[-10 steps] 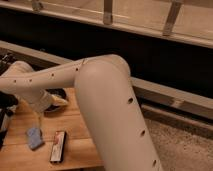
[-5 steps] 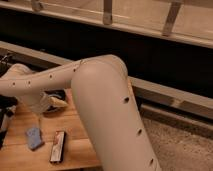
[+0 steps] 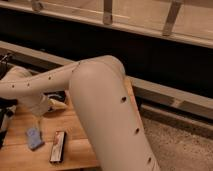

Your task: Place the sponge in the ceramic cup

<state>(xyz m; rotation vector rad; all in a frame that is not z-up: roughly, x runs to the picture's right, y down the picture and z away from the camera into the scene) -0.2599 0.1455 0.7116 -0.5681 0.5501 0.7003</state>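
A blue sponge point(image 3: 34, 137) lies flat on the wooden table point(image 3: 75, 127), near its left front. My white arm point(image 3: 60, 80) reaches from the right across the table toward the left edge of the view. The gripper point(image 3: 5, 114) shows only partly, as pale yellowish fingers under the arm's wrist, just above the sponge. A pale rounded object point(image 3: 58, 103) peeks out behind the arm's wrist; I cannot tell whether it is the ceramic cup.
A flat black rectangular object with a reddish edge point(image 3: 58, 146) lies just right of the sponge. The big arm link point(image 3: 110, 125) covers the table's right side. Beyond the table run a dark wall and a railing point(image 3: 107, 12).
The arm's forearm has swung slightly further left and lower over the table. The sponge and the black object have not moved.
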